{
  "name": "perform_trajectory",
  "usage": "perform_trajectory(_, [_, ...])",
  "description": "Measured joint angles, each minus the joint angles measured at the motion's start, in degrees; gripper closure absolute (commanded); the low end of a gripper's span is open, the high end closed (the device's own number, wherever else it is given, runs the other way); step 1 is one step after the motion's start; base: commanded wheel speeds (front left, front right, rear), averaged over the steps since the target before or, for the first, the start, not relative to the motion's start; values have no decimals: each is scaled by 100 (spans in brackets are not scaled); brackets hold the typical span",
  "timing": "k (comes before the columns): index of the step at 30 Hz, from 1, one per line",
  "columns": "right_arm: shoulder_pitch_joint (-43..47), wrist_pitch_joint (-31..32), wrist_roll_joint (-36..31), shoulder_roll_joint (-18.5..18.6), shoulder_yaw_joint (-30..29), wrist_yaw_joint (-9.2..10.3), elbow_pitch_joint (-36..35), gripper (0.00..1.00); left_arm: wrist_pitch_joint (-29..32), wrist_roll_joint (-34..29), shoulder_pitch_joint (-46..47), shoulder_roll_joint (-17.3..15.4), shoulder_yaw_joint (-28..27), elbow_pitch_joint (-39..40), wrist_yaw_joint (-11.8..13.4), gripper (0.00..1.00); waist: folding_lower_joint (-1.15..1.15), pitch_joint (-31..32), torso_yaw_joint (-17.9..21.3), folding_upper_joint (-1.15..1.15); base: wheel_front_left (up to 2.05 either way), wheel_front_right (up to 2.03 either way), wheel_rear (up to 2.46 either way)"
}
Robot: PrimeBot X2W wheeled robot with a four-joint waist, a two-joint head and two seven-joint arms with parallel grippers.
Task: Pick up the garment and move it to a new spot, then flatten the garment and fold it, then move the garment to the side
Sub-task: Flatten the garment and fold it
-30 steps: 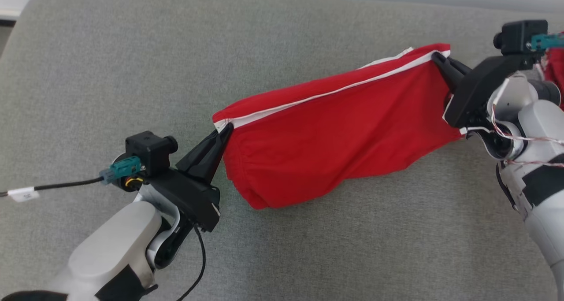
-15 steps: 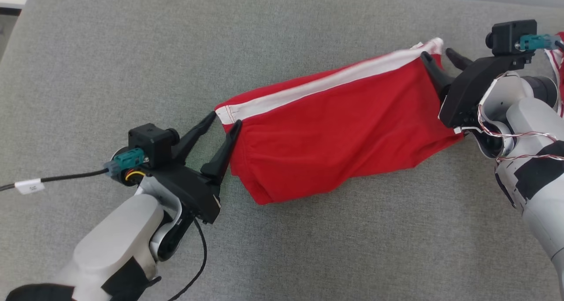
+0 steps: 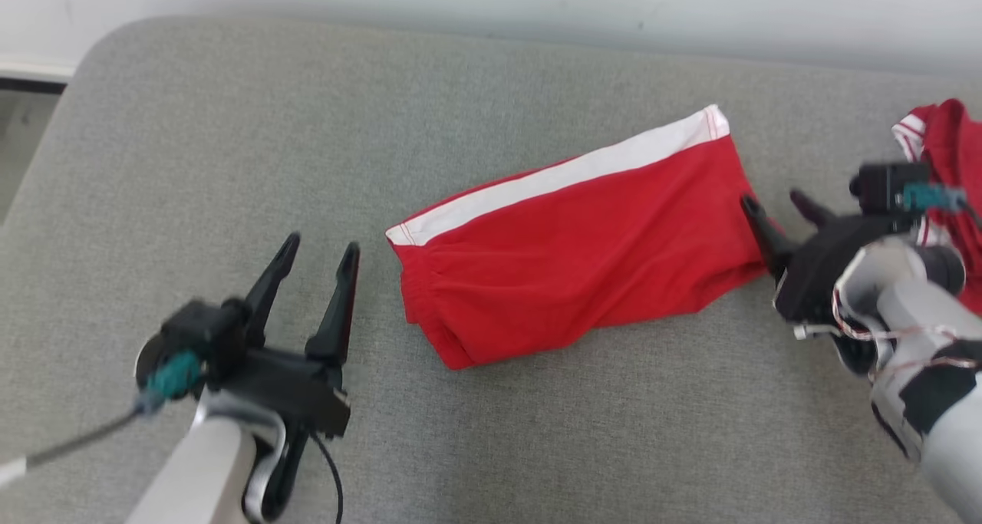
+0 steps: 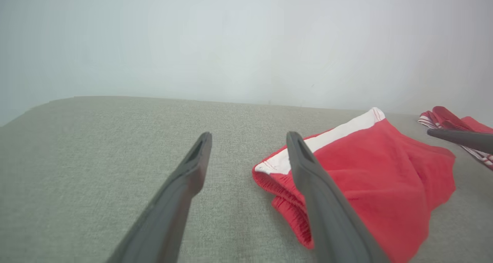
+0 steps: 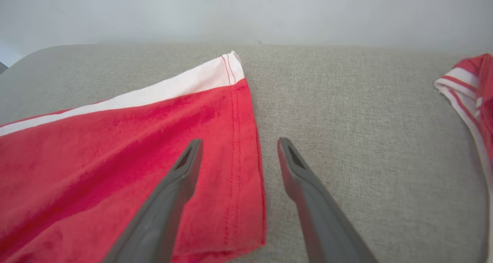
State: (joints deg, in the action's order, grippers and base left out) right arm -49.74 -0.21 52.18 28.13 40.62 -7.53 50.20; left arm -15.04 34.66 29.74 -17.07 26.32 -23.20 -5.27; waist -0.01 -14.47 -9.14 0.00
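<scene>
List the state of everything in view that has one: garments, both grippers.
red shorts: lying on the grey surface, apparently folded over, gripped by nothing.
left gripper: open, fingers empty, beside the waistband end and apart from it.
right gripper: open, fingers empty, at the hem end; contact with the cloth unclear.
striped red garment: bunched at the right edge of the surface, untouched.

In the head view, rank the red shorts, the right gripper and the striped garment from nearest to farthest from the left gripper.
1. Red shorts, just right of the left gripper.
2. Right gripper, at the shorts' far end.
3. Striped garment, far right edge.
</scene>
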Motion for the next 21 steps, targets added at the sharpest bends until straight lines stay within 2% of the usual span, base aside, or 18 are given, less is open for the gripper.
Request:
perform_trajectory(4, [235,-143,213,29,59,0,112,0,0,-691,-663,345,-816,500,118,0,0,137,-6,0,0,0,0])
perform_trajectory(8, [314,-301,297,16,116,0,294,0,0,-1196,-1236,746,-1439,824,67,0,0,186,-57,0,0,0,0])
perform_trajectory(14, [360,-408,415,-101,208,0,679,0,0,-1717,-1693,1155,-1973,958,-80,0,0,190,-163,0,0,0,0])
perform_trajectory(21, [361,-365,489,-265,358,0,1017,0,0,-1890,-1926,1349,-2316,945,-167,0,0,229,-270,0,0,0,0])
